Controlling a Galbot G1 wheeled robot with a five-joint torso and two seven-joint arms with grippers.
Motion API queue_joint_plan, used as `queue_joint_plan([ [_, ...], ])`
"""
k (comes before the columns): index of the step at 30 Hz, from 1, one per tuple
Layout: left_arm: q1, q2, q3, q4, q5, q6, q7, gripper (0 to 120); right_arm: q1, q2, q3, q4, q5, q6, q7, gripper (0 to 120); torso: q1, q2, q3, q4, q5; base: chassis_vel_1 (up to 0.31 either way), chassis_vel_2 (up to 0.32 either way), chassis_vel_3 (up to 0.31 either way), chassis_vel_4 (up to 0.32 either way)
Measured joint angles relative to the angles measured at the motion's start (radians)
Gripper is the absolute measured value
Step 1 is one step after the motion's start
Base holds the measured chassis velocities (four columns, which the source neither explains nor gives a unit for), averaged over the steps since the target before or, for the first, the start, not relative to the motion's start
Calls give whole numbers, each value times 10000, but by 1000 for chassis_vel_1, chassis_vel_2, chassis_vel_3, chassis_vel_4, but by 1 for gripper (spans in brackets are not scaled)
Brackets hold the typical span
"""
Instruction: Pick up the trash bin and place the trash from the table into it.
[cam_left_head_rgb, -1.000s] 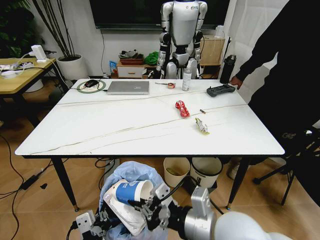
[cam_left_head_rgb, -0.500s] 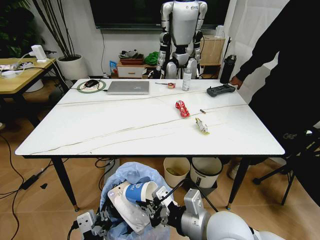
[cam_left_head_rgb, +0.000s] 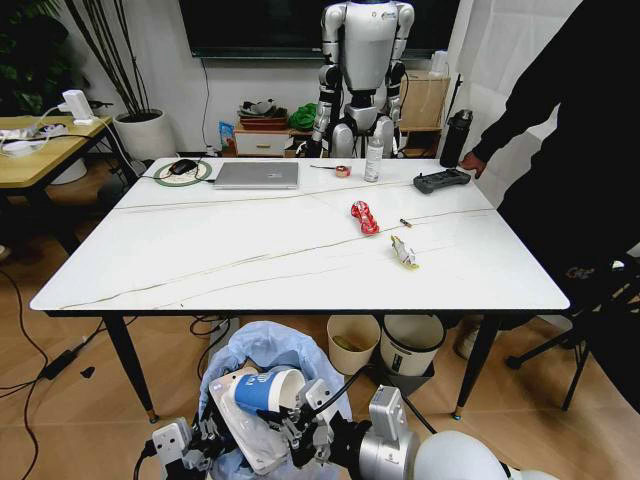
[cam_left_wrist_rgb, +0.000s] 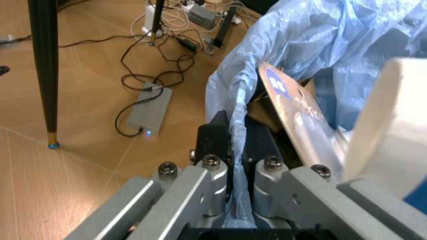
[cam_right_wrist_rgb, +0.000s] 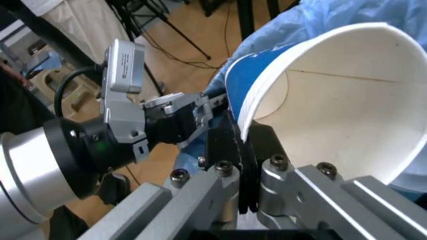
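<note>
Crinkly light-blue bag lining the trash bin (cam_left_head_rgb: 262, 352), below the marble table's (cam_left_head_rgb: 300, 290) near edge, could slip from the left gripper's (cam_left_wrist_rgb: 235, 150) pinch while the right gripper (cam_right_wrist_rgb: 241, 145), clamping the blue-and-white paper cup's (cam_left_head_rgb: 265, 390) rim, lets it tip outside.

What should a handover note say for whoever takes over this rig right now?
Left gripper: shut on the blue bag at the rim of the trash bin, holding it low in front of the table.
Right gripper: shut on the rim of the blue-and-white paper cup, holding it at the bin's mouth.
Done: a flat white pouch lies in the bin.
Still to do: release the cup into the bin; then the red wrapper and the yellowish wrapper, both on the table's right half.
</note>
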Motion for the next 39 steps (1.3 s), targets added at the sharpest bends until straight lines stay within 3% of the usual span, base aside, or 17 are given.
queue_joint_plan([
  [8,-20,-3,-15,-50,-25,0,-1,0,94,157,-148,-460,-51,160,-245,0,0,0,0,0,0,0,0,0,0],
  [17,-48,24,-16,-50,-80,-4,3,0,92,174,14,-672,-37,279,-406,34,0,0,0,0,0,0,0,0,0],
  [20,-56,35,-17,-50,-95,-4,4,0,95,163,47,-678,-6,279,-406,41,0,0,0,0,0,0,0,0,0],
  [25,-91,58,-28,-36,-143,-2,1,0,103,77,237,-571,152,273,-401,65,0,0,0,0,0,0,0,0,0],
  [29,-104,63,-29,-22,-158,0,-1,0,85,2,444,-456,260,273,-387,73,0,0,0,0,0,0,0,0,0],
  [32,-140,90,-47,47,-198,2,-6,0,-1,-267,866,-111,557,268,-308,90,0,0,0,1,0,0,0,0,0],
  [39,-215,159,-96,66,-322,8,-29,0,-736,-819,1515,415,700,192,-56,100,0,0,0,-2,1,0,0,0,0],
])
